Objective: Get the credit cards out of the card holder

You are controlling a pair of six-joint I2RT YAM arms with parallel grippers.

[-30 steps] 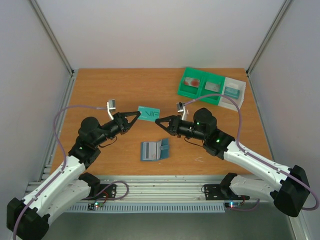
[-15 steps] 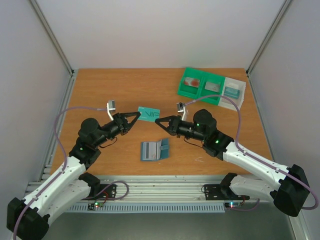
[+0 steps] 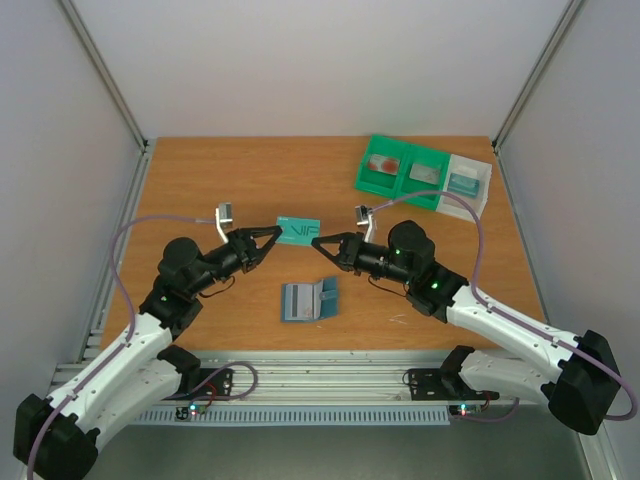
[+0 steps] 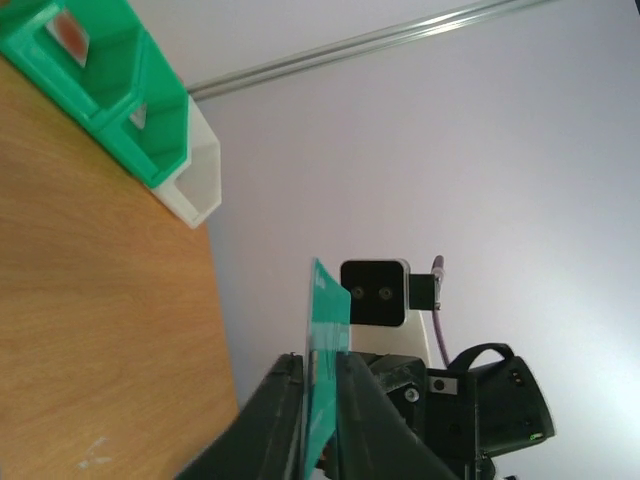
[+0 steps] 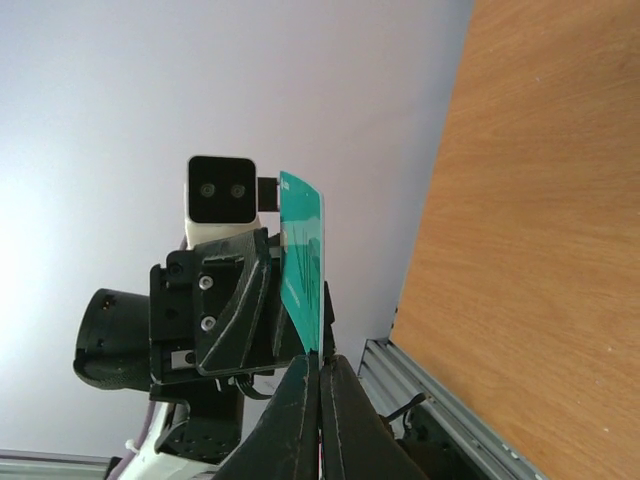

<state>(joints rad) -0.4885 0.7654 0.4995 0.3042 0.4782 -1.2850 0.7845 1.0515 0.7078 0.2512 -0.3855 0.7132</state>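
Card holder (image 3: 306,300): slate blue-grey, lying open and flat on the counter (image 3: 220,180), near the front edge, between the two arms.
Credit card (image 3: 383,163): one reddish card on view, lying in the left compartment of the green tray, well beyond the card holder and off to its right.
Teal card (image 3: 298,231): raised off the counter just beyond the card holder, dark lettering on its face showing from above, gripped at its right end only.
Left pincer (image 3: 274,232): beyond the card holder and to its left, slightly open around the teal card's left end, one finger on each side in the wrist view.
Right pincer (image 3: 319,239): beyond the card holder and slightly to its right, clenched on the teal card's right end, tips pointed toward the left pincer.
Green tray (image 3: 372,187): two compartments, well beyond the card holder and to its right; grey piece (image 3: 425,173) in the right compartment.
White tray (image 3: 484,172): against the green tray's right side, farther right of the card holder again; small teal piece (image 3: 462,182) inside.
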